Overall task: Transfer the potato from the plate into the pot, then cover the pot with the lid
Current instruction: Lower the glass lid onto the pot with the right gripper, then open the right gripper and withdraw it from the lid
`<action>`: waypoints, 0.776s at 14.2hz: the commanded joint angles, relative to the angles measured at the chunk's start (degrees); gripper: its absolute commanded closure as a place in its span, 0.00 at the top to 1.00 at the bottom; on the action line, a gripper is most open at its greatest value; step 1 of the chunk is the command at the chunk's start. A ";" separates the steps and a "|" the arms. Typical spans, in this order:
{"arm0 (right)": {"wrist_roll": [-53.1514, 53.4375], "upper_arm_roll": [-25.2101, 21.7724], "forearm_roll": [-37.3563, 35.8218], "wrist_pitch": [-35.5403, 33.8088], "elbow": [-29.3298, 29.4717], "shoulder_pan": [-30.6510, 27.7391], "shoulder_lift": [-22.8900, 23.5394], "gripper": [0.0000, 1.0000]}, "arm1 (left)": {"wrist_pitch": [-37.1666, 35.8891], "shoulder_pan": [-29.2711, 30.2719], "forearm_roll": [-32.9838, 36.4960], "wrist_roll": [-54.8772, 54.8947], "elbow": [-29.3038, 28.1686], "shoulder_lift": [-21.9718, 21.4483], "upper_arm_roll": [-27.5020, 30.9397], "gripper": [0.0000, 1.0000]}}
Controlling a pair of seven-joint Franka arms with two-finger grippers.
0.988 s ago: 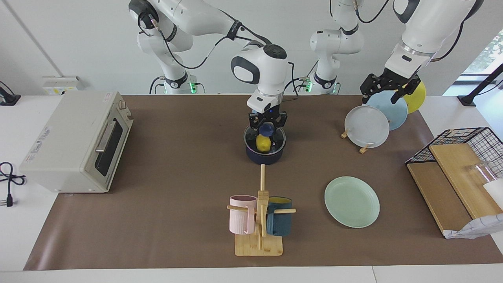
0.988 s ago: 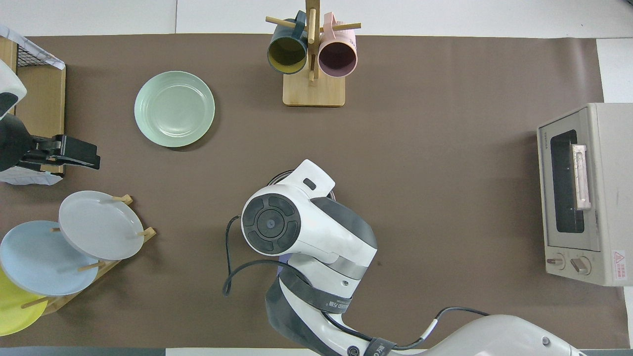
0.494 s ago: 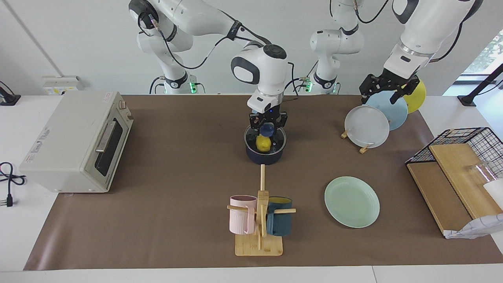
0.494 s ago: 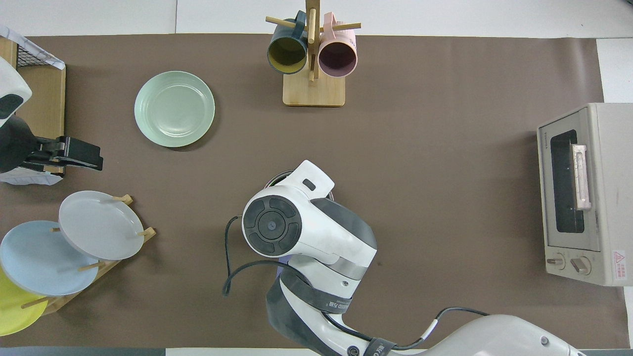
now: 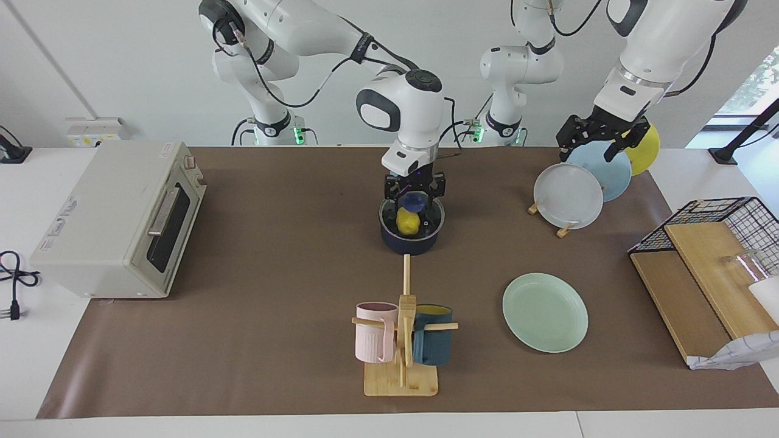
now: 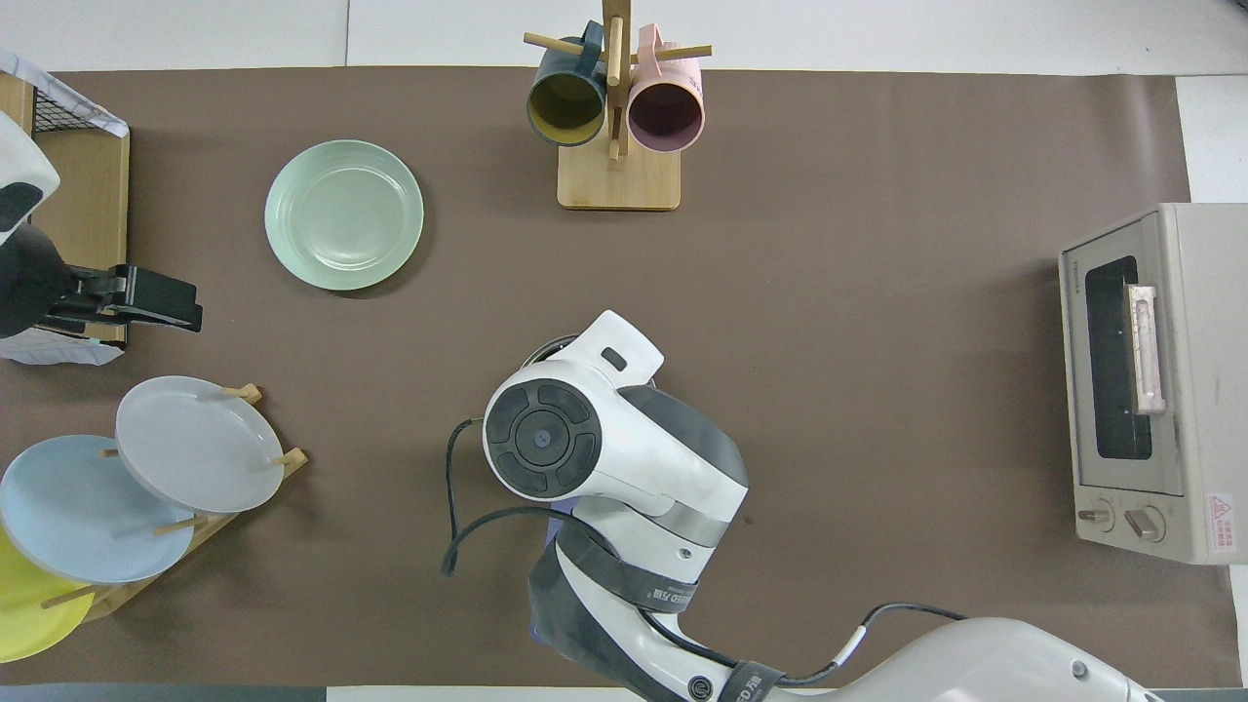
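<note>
The dark blue pot (image 5: 411,242) stands mid-table with the yellow potato (image 5: 408,221) inside it. The glass lid (image 5: 426,226) lies on the pot, and the potato shows through it. My right gripper (image 5: 415,190) hangs straight over the lid, open, one finger on each side of the blue knob (image 5: 415,200). In the overhead view the right arm hides the pot apart from a sliver of rim (image 6: 549,347). The mint-green plate (image 5: 544,312) (image 6: 343,214) lies bare toward the left arm's end. My left gripper (image 5: 599,135) (image 6: 156,303) waits open over the plate rack.
A toaster oven (image 5: 118,219) stands at the right arm's end. A wooden mug tree (image 5: 403,340) with a pink and a dark blue mug stands farther out than the pot. A rack of plates (image 5: 569,196) and a wire basket (image 5: 724,222) with boards stand at the left arm's end.
The right gripper's fingers have parted from the lid's knob and the arm has edged up a little. The lid stays on the pot. The left gripper has barely shifted.
</note>
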 commanded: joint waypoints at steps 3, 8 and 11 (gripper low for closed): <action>-9.14 -1.33 0.09 -8.74 5.70 -2.25 -2.93 1.00 | 1.03 0.32 0.18 0.05 -1.46 -1.24 0.19 1.00; -30.66 -15.70 15.00 -16.91 8.17 -3.32 -11.79 1.00 | 0.68 0.33 0.18 0.05 -1.54 -1.24 0.19 1.00; -40.61 -25.03 17.93 -23.07 8.35 -3.14 -16.46 1.00 | 0.68 0.33 0.18 0.05 -1.46 -1.24 0.28 1.00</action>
